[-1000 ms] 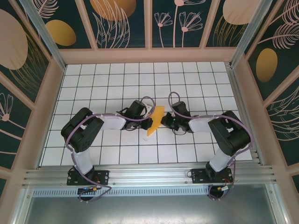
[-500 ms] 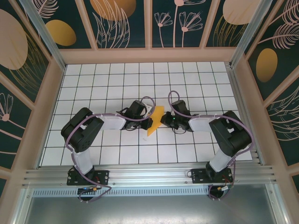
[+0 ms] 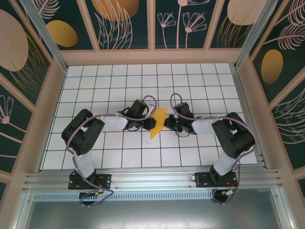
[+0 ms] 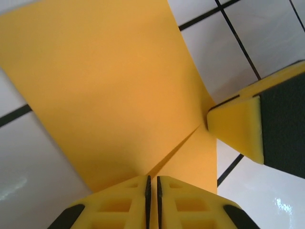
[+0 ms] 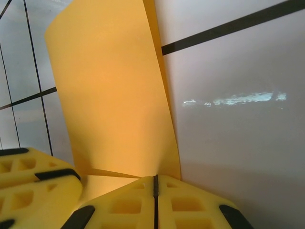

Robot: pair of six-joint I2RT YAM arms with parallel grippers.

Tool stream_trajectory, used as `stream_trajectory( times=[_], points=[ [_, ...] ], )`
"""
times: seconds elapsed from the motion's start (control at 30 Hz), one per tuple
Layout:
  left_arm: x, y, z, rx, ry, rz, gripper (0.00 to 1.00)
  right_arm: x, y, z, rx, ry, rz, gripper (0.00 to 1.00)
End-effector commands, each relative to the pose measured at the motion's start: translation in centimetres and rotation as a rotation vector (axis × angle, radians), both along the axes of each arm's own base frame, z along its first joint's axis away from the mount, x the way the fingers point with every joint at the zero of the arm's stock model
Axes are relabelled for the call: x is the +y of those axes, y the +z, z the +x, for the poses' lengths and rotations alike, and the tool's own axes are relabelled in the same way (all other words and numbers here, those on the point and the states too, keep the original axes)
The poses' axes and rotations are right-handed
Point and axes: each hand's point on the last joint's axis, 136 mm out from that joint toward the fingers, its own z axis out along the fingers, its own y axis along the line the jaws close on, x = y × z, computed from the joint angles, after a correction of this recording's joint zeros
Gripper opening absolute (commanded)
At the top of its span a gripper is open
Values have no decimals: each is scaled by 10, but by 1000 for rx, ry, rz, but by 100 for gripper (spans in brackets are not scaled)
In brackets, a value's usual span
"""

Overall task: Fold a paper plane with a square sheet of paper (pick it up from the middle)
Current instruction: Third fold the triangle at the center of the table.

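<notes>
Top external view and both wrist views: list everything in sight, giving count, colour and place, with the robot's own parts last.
folded paper: one, orange-yellow, mid-table between the grippers
table: one, white tiles with black grid lines, centre
wall panels: several, dark green with floral prints, around the table
rail: one, silver, near edge
left arm: one, black and white, near left
right arm: one, black and white, near right
left gripper: one, yellow fingers, closed on the paper
right gripper: one, yellow fingers, closed on the paper

Bright, even light, a glare streak on the white tiles (image 5: 238,99), the sheet of paper (image 4: 109,86) soft-edged.
</notes>
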Motion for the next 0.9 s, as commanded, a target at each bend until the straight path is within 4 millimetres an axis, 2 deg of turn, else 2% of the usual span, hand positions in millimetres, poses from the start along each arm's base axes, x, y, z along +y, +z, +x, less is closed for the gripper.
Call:
stream_trajectory(
  times=[0.0,0.17,0.33,0.53,0.63,0.87],
  points=[
    [-2,5,3,25,-8,-39,12,-3,-9,-1,26,16,-38,10],
    [1,-9,-8,58,-25,-38,11,1,-1,4,9,20,-27,10],
    [12,-23,-12,64,-14,19,10,3,6,8,0,20,-19,10],
    [22,-34,-13,58,2,69,9,12,42,15,-65,31,38,12],
    [20,-33,-12,53,0,67,9,20,50,6,-71,40,69,13],
    [20,-34,-8,45,1,77,8,44,34,-23,-27,50,113,11]
  ],
)
